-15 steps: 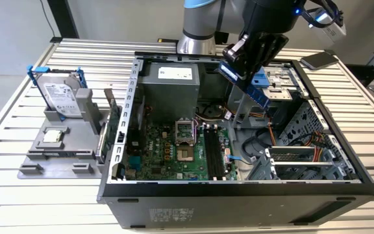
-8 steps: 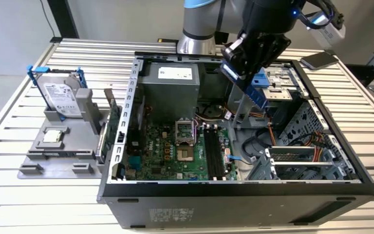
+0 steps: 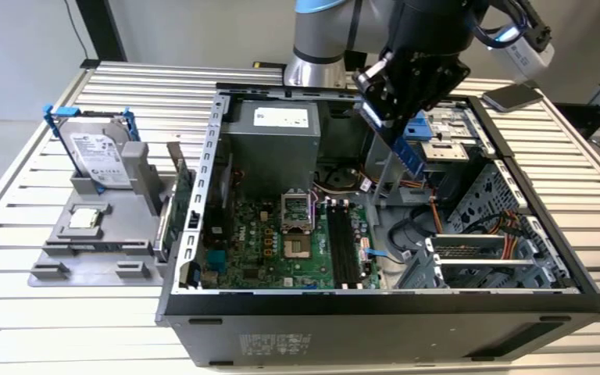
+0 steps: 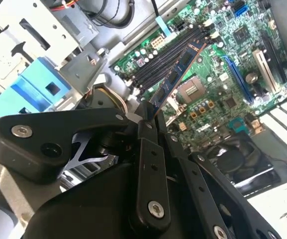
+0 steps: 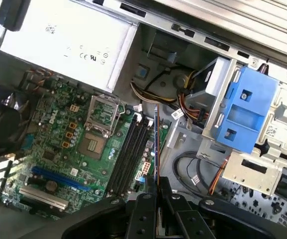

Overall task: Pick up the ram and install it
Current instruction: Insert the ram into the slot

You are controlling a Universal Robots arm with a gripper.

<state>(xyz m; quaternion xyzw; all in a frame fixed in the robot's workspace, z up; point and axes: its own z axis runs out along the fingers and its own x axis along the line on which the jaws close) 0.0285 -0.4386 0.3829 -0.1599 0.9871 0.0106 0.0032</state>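
Your gripper [image 3: 381, 113] clenches the ram [image 3: 408, 154] near its middle; it hangs about level, above and beyond the flat-lying black slots [image 3: 344, 246]

Silver-blue arm [image 3: 316, 47], black pincer [image 4: 150, 118] (silver screws [image 4: 156, 209])

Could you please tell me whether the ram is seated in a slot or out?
Out: the thin dark memory stick is clamped in the black gripper, above the long black motherboard slots, apart from them.
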